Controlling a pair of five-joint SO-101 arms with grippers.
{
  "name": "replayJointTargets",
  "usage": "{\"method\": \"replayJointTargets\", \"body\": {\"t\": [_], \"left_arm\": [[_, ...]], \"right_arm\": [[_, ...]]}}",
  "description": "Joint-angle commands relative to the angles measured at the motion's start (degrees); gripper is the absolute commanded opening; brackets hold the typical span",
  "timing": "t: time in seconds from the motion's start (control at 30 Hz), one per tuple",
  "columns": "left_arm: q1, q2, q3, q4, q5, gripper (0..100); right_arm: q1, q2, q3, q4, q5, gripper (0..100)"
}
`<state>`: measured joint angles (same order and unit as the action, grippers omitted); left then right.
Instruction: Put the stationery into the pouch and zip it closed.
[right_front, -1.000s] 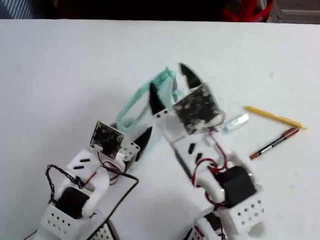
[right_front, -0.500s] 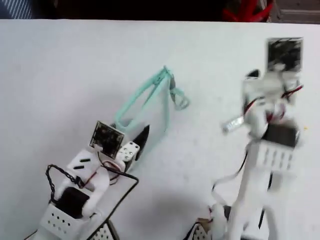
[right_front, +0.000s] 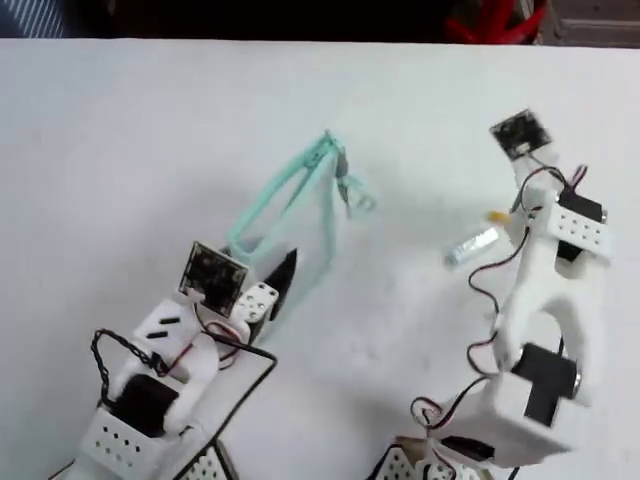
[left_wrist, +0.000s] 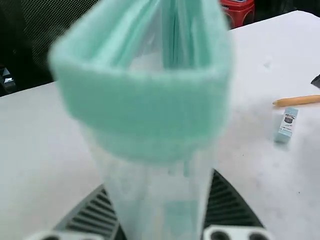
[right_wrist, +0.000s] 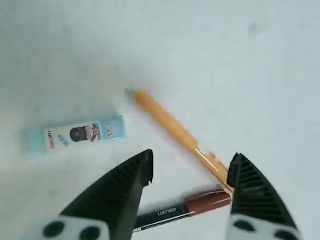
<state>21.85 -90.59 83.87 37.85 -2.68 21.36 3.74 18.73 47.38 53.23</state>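
Right hand (right_wrist: 191, 159) swung over orange pen (right_wrist: 175, 130), spread wide; left hand (left_wrist: 160, 202) clamps pouch (left_wrist: 145, 100).

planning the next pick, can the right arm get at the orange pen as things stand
Probably yes. The right claw hangs open right above the orange pen, with nothing between them; the brown pen lies close beside it.

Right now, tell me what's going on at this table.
The left gripper grips the clear, green-edged pouch. The right gripper hangs open above the orange pen, the brown pen and the eraser. All three lie on the table, outside the pouch and ungrasped.
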Motion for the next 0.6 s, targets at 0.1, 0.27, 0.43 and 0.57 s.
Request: {"method": "replayJointTargets", "body": {"t": [0.1,0.27,0.43,0.57], "left_arm": [[-0.48,-0.75,-2.46,-1.32,-0.70,14],[-0.48,-0.75,-2.46,-1.32,-0.70,14],[-0.48,-0.75,-2.46,-1.32,-0.70,14],[-0.48,-0.75,-2.46,-1.32,-0.70,14]], "right_arm": [[0.40,7.52,-7.38,-4.35,2.73,22.9],[-0.48,16.40,-13.19,0.57,2.73,22.9],[-0.57,22.99,-20.22,5.14,2.81,19.4],[-0.75,28.00,-24.26,8.75,9.05,5.7]]}}
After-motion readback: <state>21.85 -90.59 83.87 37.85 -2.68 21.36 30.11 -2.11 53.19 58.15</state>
